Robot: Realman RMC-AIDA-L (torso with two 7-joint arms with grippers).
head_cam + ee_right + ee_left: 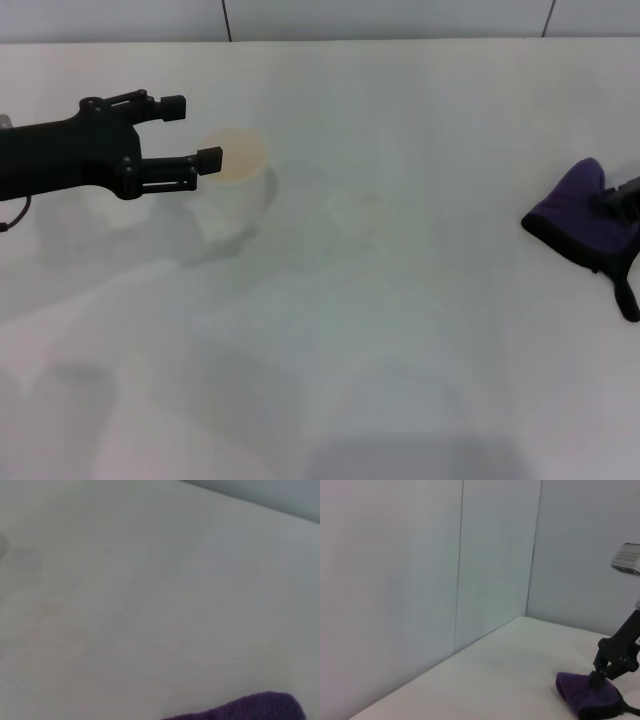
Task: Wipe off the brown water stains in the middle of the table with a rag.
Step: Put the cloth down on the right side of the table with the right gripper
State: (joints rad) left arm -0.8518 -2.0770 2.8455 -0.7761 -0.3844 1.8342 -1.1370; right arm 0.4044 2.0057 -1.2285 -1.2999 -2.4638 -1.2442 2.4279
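The dark purple rag lies bunched on the white table at the far right, its black strap trailing toward me. My right gripper sits on the rag's top and looks shut on it. The left wrist view shows that gripper pinching the rag from above. In the right wrist view, one purple corner of the rag shows. My left gripper hovers open at the left, holding nothing. I cannot make out the brown water stains in the table's middle.
A white round container with a pale beige top stands just past my left fingertips. A pale panelled wall runs along the table's far edge.
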